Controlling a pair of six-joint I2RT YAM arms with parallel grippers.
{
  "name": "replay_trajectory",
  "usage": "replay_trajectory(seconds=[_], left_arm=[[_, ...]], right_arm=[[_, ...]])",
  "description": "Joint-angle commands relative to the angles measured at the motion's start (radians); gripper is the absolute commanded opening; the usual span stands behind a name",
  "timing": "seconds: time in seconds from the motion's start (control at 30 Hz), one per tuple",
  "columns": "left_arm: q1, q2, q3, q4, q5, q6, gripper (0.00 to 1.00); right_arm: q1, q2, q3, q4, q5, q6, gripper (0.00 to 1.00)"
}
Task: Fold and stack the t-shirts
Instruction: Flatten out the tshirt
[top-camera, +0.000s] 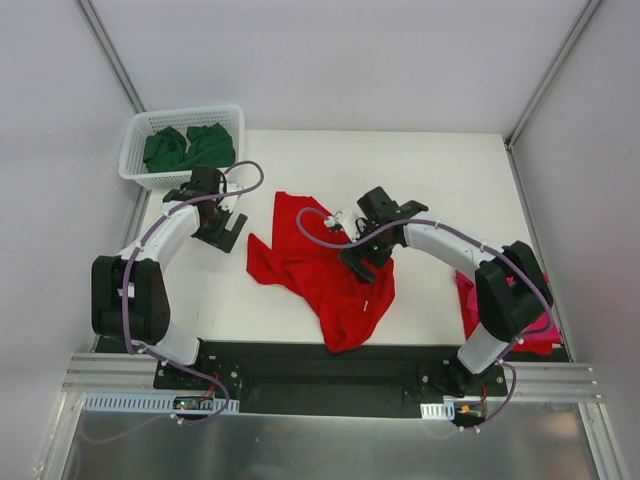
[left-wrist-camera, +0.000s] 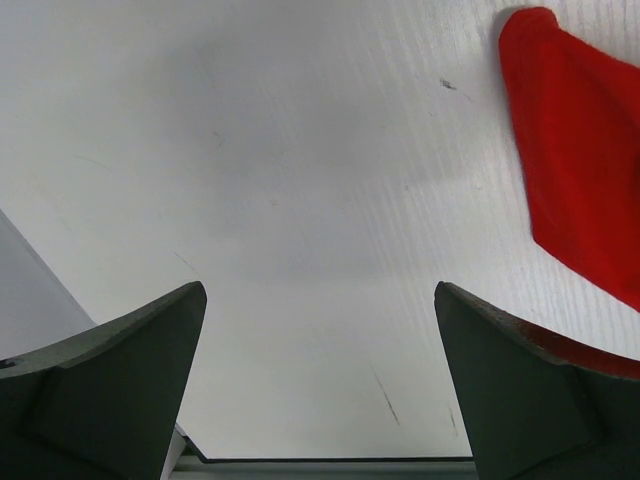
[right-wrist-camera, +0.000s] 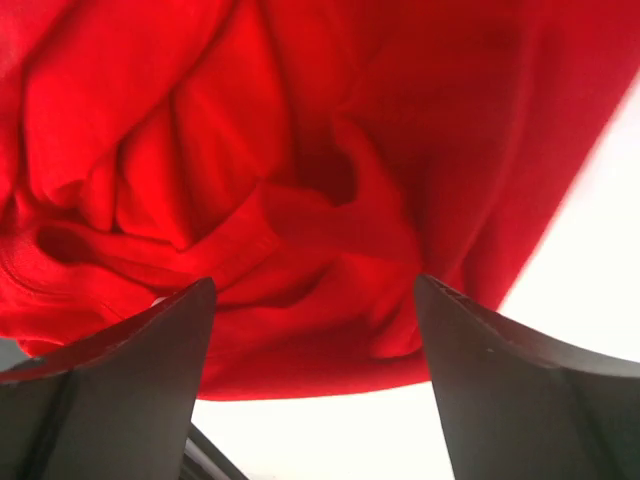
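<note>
Red folds of the t-shirt (top-camera: 310, 270) sit directly beneath the right jaws, which stand wide apart, gripping nothing. The t-shirt lies crumpled mid-worktop (top-camera: 440, 180), its length running far to near. The left jaws, spread wider still, hover over bare worktop just beside its left edge.

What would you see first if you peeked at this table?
The bright red t-shirt, lying crumpled in the middle of the white table, with the right gripper open right over it. Next, the dark green t-shirts heaped in the white basket at the far left corner.
</note>
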Motion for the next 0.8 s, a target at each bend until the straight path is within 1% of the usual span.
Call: replay_trajectory(seconds=[0.0, 0.13, 0.33, 0.43, 0.57, 0.77], left_arm=[[0.006, -0.055, -0.016, -0.010, 0.003, 0.014, 0.99], [0.006, -0.052, -0.021, -0.010, 0.009, 0.011, 0.99], [0.006, -0.035, -0.019, -0.010, 0.026, -0.003, 0.99], [0.006, -0.030, -0.019, -0.010, 0.029, -0.004, 0.99], [0.006, -0.026, -0.025, -0.010, 0.035, -0.009, 0.99], [0.006, -0.021, -0.038, -0.010, 0.038, -0.011, 0.99]], right_arm=[[0.017, -0.023, -0.027, 0.067, 0.033, 0.015, 0.81], [0.028, -0.020, -0.039, 0.068, 0.059, 0.010, 0.82], [0.040, -0.034, -0.094, 0.139, 0.053, 0.035, 0.84], [0.062, -0.058, -0.117, 0.169, 0.025, 0.026, 0.81], [0.094, -0.063, -0.108, 0.172, 0.014, -0.002, 0.76], [0.125, -0.056, -0.070, 0.175, 0.037, -0.026, 0.76]])
